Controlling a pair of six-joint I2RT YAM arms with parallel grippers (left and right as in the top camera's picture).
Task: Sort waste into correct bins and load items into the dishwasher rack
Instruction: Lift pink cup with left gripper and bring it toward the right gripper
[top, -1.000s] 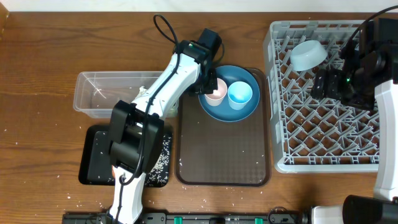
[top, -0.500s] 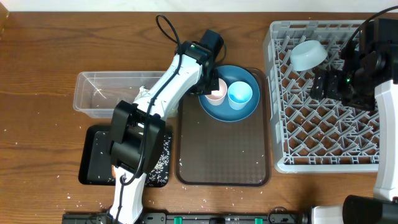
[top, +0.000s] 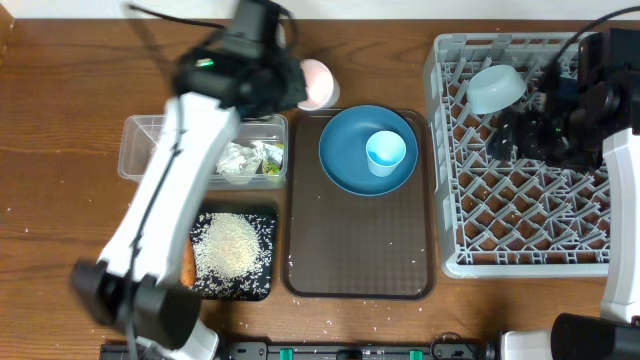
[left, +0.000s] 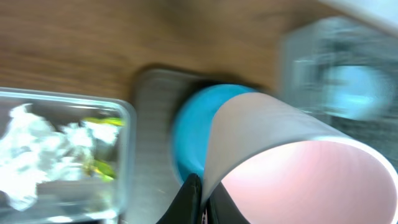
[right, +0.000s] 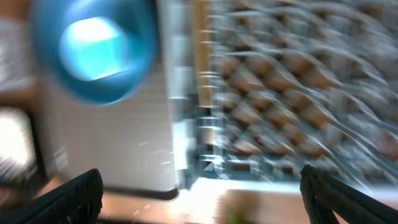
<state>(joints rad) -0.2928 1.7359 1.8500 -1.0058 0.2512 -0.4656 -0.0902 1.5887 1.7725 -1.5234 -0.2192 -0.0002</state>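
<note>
Rack at right, pale bowl in its back-left corner. Blue plate on brown tray, lt-blue cup on plate. L tool pinches pink cup by the wall, over worktop behind tray. R tool wide, empty, over rack.

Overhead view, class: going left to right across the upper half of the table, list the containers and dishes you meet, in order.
clear tub → pink cup → blue plate → pale bowl, lying in the grey rack
</note>
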